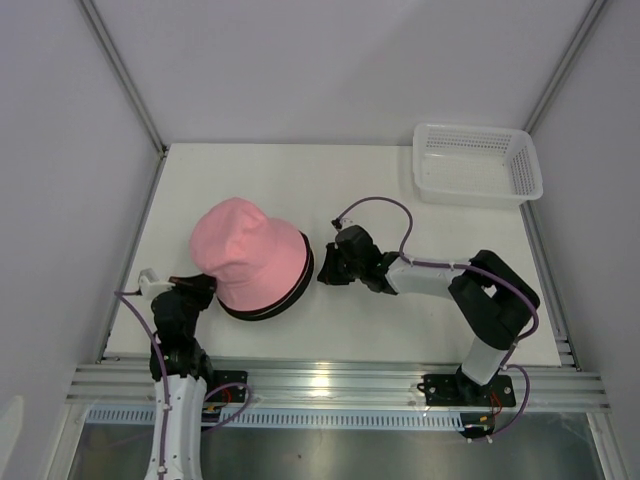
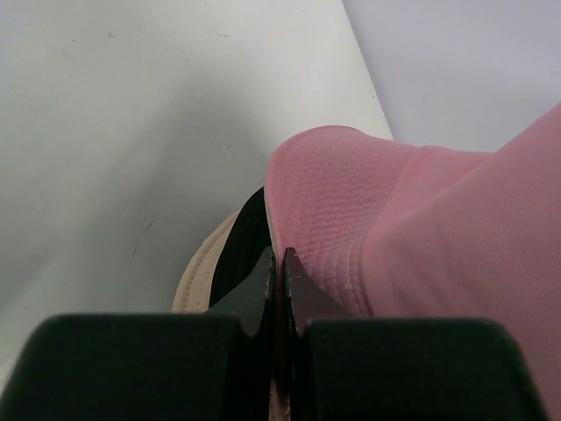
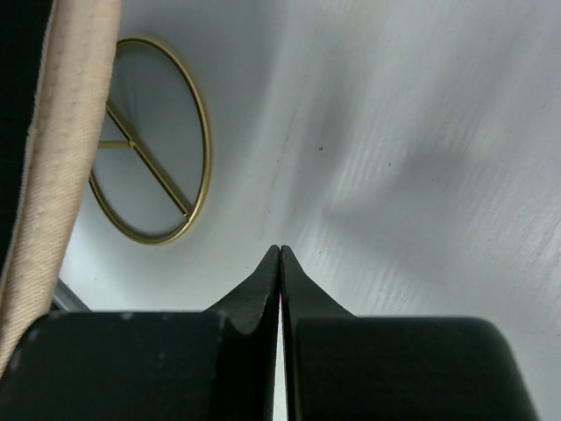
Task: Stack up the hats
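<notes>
A white surface (image 1: 430, 310) sits between pale walls. One pink hat (image 1: 245, 250) tops a pile, over a black hat (image 2: 241, 246) and one tan hat (image 2: 197, 272); I cannot count the black ones. Stacking looks nearly finished. The left end effector (image 2: 280, 263) is clamped on the pink hat's brim. The right end effector (image 3: 280, 254), just right of the pink hat, is pinched together and empty. One gold wire stand (image 3: 197, 114) shows under that hat's pile, and one basket (image 1: 530, 165) sits well beyond it.

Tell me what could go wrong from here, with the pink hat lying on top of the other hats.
1. The left gripper appears shut on the brim of the pink hat. If the arm pulls back before opening, it may drag that hat off the black hat and tan hat below.
2. The right gripper, shut and empty, is close to the tan brim and near the gold wire stand. A bump there could shift the stack.
</notes>
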